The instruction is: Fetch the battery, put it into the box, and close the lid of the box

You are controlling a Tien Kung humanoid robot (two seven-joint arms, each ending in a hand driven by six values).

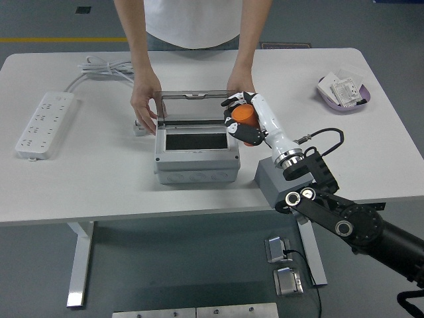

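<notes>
An orange battery [244, 114] is held in my right hand [241, 119], whose fingers are curled around it, above the right rim of the grey box [196, 161]. The box stands mid-table with its clear lid [194, 106] raised and its dark opening [197, 141] showing. A person at the far side holds the box with one hand [144, 105] at its left edge and the other hand [240, 83] behind its right edge, partly hidden by my hand. My left arm is out of view.
A grey block [271, 181] sits near the front edge, right of the box, under my forearm. A white power strip [44, 124] with its coiled cable [111, 67] lies at the left. A purple tray [343, 93] of white packets stands at the back right.
</notes>
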